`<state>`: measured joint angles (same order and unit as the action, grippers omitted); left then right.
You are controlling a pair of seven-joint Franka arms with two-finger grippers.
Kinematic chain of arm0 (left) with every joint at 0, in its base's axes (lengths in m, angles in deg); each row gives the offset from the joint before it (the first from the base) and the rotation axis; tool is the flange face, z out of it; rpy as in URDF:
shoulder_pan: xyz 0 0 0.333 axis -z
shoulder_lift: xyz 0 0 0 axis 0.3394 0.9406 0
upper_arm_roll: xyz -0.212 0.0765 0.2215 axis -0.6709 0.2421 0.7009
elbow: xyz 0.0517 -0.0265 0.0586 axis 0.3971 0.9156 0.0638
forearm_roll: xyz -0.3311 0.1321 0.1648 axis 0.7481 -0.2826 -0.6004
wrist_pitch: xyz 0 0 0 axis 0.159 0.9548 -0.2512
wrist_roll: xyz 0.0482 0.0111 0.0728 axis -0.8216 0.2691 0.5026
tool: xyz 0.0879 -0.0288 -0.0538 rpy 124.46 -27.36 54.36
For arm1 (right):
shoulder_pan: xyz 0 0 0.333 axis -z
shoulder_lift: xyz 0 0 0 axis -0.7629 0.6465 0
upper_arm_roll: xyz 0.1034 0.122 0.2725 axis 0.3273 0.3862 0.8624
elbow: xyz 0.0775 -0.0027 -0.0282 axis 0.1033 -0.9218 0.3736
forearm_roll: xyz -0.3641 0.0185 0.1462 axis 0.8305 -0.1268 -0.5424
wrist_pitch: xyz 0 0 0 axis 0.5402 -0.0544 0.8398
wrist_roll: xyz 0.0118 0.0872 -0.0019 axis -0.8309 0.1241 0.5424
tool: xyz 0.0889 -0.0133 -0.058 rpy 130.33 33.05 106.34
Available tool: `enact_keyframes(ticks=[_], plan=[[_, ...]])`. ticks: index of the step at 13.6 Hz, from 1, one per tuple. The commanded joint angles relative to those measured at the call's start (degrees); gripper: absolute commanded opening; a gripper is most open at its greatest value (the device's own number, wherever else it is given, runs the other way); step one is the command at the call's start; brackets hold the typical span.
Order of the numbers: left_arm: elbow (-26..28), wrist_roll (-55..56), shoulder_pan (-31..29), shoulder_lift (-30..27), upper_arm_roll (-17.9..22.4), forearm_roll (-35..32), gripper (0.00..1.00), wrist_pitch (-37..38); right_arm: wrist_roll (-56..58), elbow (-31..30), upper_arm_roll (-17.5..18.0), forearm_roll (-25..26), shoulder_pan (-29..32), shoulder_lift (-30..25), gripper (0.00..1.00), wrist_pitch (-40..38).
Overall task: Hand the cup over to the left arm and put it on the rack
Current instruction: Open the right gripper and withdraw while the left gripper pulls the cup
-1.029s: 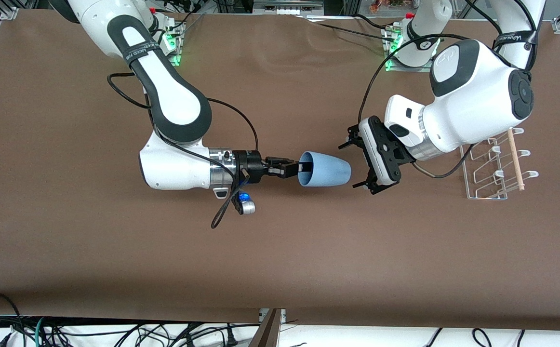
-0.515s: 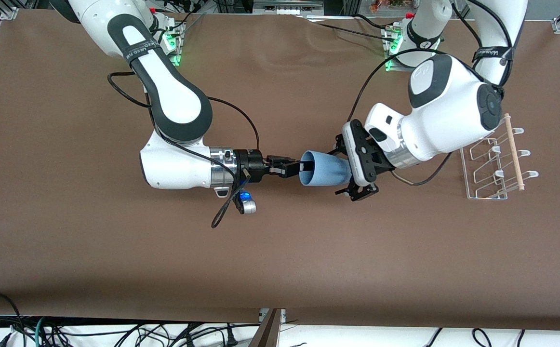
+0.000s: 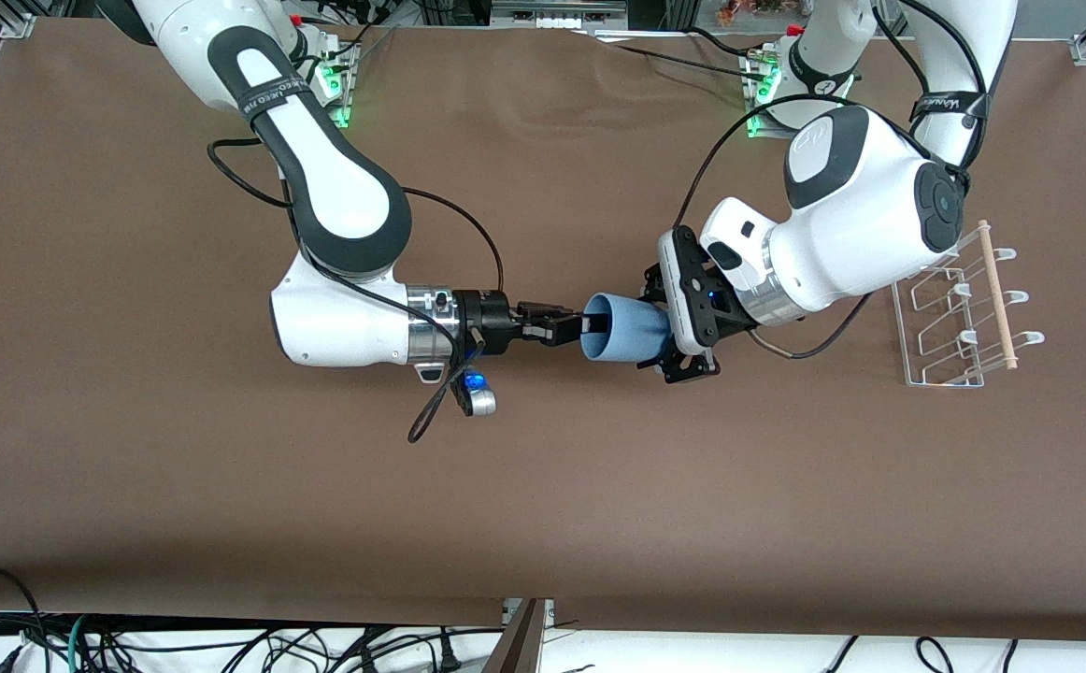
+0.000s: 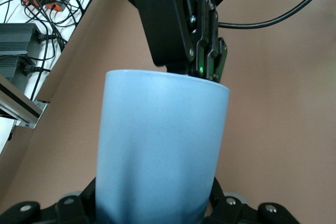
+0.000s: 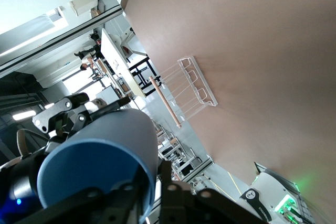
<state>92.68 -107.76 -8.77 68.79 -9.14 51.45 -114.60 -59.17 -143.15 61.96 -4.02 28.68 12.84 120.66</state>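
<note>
The light blue cup (image 3: 622, 329) hangs on its side above the middle of the table. My right gripper (image 3: 580, 325) is shut on its rim, one finger inside the mouth and one outside, which the right wrist view (image 5: 157, 182) shows too. My left gripper (image 3: 660, 325) is closed on the cup, with its fingers on either side of the cup's base end, close to the wall. In the left wrist view the cup (image 4: 163, 140) fills the space between the left gripper's (image 4: 155, 203) fingers. The rack (image 3: 959, 318) stands on the table toward the left arm's end.
The rack's wooden dowel (image 3: 997, 297) runs along its side toward the left arm's end; the rack also shows in the right wrist view (image 5: 202, 90). A black cable (image 3: 431, 411) hangs below the right wrist. The brown table (image 3: 543, 505) lies under both arms.
My left arm has swung from beside the rack toward the cup, and its fingers now grip the cup's base end. The right gripper has held the cup still.
</note>
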Motion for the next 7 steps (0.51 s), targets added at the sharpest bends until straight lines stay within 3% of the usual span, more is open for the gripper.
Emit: enact_keyframes(ticks=[1, 4, 7], plan=[[-1.3, -2.1, -1.0, 0.4, 0.2, 1.8, 0.0, 0.6, 0.2, 1.8, 0.5, -0.7, 0.7, 0.8, 1.0, -1.1], [-1.2, -1.9, -1.5, 0.0, 0.5, 1.1, 0.0, 3.5, 0.1, 1.9, 0.3, -0.7, 2.8, 0.6, 1.0, -2.9], [-1.0, -2.0, -4.4, -0.1, 0.9, -0.7, 0.01, 10.5, 0.0, 1.9, -0.2, 0.3, 7.9, -0.6, 1.0, -9.8]])
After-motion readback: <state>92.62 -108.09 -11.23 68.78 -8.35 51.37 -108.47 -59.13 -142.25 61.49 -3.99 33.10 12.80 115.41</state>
